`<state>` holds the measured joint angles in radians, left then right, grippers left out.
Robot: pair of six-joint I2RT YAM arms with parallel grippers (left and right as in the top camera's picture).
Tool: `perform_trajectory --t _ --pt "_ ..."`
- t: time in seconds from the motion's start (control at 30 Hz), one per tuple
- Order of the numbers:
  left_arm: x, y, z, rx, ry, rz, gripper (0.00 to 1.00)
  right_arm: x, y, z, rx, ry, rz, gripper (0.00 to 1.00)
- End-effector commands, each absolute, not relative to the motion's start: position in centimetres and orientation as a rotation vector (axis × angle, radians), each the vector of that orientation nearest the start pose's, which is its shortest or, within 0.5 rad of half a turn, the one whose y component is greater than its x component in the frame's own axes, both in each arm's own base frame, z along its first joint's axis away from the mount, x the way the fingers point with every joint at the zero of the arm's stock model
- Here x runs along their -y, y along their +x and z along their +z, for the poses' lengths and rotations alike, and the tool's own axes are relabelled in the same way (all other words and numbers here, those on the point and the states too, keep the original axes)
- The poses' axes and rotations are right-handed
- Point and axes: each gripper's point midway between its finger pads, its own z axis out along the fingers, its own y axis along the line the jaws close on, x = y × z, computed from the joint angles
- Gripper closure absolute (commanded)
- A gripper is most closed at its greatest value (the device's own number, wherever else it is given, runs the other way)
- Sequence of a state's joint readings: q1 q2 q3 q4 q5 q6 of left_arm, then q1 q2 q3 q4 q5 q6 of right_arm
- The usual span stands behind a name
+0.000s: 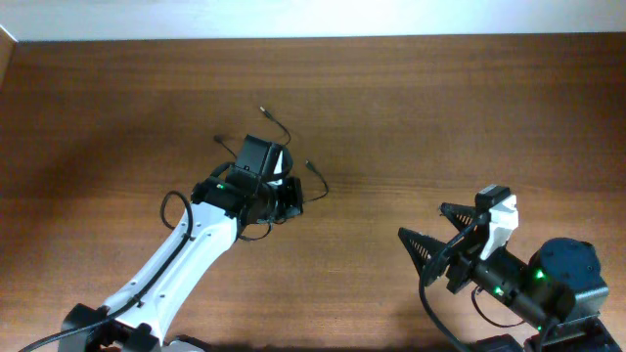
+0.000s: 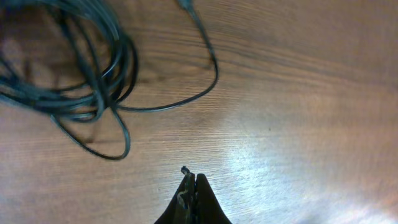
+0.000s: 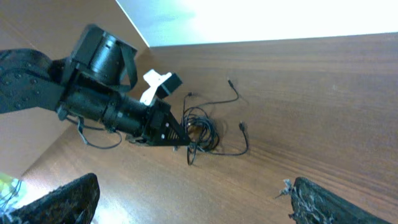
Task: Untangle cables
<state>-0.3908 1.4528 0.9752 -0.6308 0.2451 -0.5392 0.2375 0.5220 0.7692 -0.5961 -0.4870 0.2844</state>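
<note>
The cables (image 2: pixel 93 74) lie as a loose bundle of thin black loops on the wooden table. One strand curves out to a plug end (image 2: pixel 186 5). From overhead the cables (image 1: pixel 315 176) are mostly hidden under my left wrist, with only stray ends sticking out. My left gripper (image 2: pixel 194 177) is shut just beside the bundle, apart from it, with no wire between its fingers. In the right wrist view the cables (image 3: pixel 202 134) sit at the tip of the left gripper (image 3: pixel 180 140). My right gripper (image 1: pixel 430 227) stands wide open well to the right, with nothing in it.
The table (image 1: pixel 440 108) is plain brown wood with a pale wall along its far edge. A thicker black cable (image 1: pixel 171 207) loops off the left arm. The right arm's base (image 1: pixel 562 274) sits at the bottom right corner.
</note>
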Motion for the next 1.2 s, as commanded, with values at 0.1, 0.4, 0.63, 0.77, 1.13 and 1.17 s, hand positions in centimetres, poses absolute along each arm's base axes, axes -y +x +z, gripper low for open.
perform_trajectory --t 0.1,0.4,0.63,0.77,1.13,1.17 --pt "14.7 32.2 13.0 -2.639 0.068 -0.501 0.57 -14.0 24.0 23.8 -2.180 -0.141 0.865 0.01" --pt "8.6 29.1 11.1 -2.769 -0.525 -0.235 0.09 -18.5 23.4 16.4 -2.533 -0.171 1.259 0.35" --pt "8.8 29.0 6.5 -2.730 -1.171 -0.220 0.01 -18.3 22.6 13.8 -2.660 -0.143 1.257 0.50" --pt "9.2 31.0 4.1 -2.719 -1.169 -0.213 0.05 -18.0 21.3 13.2 -2.730 -0.117 1.260 0.67" --pt "8.9 34.7 0.8 -2.625 -1.160 -0.182 1.00 -17.7 20.1 12.6 -2.774 -0.168 1.248 0.63" --pt "8.9 34.6 0.7 -2.632 -1.154 -0.176 1.00 -17.4 19.9 12.4 -2.793 -0.157 1.228 0.58"
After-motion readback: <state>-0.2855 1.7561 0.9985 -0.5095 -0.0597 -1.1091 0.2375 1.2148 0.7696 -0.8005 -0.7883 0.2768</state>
